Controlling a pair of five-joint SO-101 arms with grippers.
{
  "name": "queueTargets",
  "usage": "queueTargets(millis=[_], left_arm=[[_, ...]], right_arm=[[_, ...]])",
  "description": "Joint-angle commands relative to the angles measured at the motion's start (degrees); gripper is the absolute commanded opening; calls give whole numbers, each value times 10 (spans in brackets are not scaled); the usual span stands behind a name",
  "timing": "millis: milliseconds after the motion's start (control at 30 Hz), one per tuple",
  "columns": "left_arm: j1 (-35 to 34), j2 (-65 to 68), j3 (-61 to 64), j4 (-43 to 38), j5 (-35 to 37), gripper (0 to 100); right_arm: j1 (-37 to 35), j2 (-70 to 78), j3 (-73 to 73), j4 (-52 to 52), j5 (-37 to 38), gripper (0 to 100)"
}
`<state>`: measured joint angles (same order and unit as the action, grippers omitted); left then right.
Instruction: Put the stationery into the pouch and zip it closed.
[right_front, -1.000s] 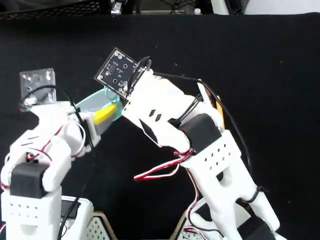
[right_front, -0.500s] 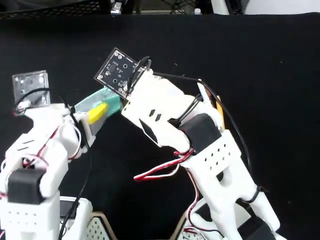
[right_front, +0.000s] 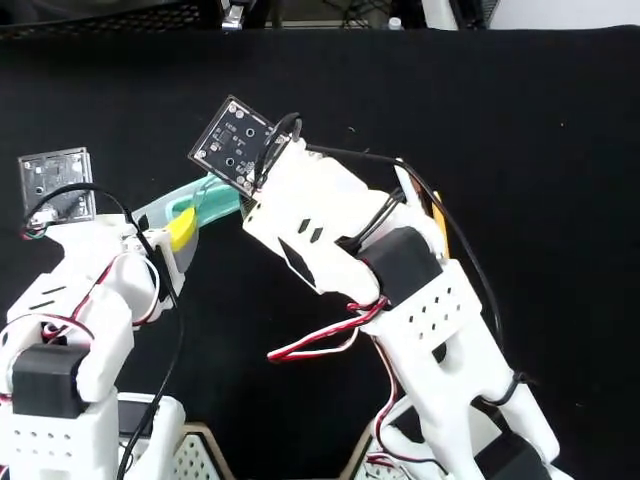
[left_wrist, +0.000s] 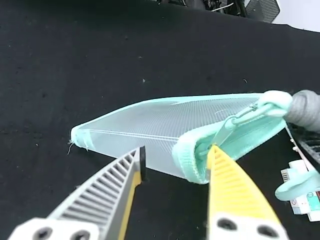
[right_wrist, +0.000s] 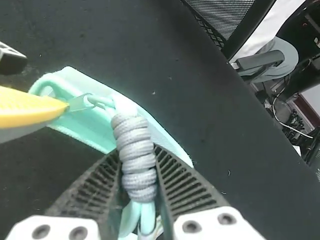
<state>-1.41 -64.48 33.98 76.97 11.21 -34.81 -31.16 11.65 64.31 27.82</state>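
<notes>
At the table (right_front: 560, 150), right claw (right_wrist: 136, 155) clamps the grey cord (right_wrist: 134, 145); left claw (left_wrist: 177, 149) gapes (straddling the pouch (left_wrist: 150, 125)).

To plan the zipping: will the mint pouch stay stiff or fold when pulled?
Probably floppy: the pouch is thin see-through mesh with fabric edges. Likely light, so pulling the grey cord in the right gripper may drag it.

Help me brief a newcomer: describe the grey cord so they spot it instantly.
Above the black table, find the mint mesh pouch. At its zipper end, the grey cord is pinched in the right claw; it alone is grey and coiled like rope, unlike the pouch's mint fabric.
</notes>
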Motion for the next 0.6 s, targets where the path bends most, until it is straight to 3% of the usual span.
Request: queueTargets(millis=[0, 33, 267, 567], left_arm=[[-9, 2, -22, 2, -4, 66], [-9, 2, -24, 1, -4, 23], [-9, 1, -24, 1, -2, 30], [-10, 1, -25, 1, 15, 30]], right_arm=[[2, 0, -3, -5, -3, 12], [11, 0, -3, 1, -2, 12], [75, -5, -7, 26, 9, 12], [84, -107, -5, 119, 35, 12]])
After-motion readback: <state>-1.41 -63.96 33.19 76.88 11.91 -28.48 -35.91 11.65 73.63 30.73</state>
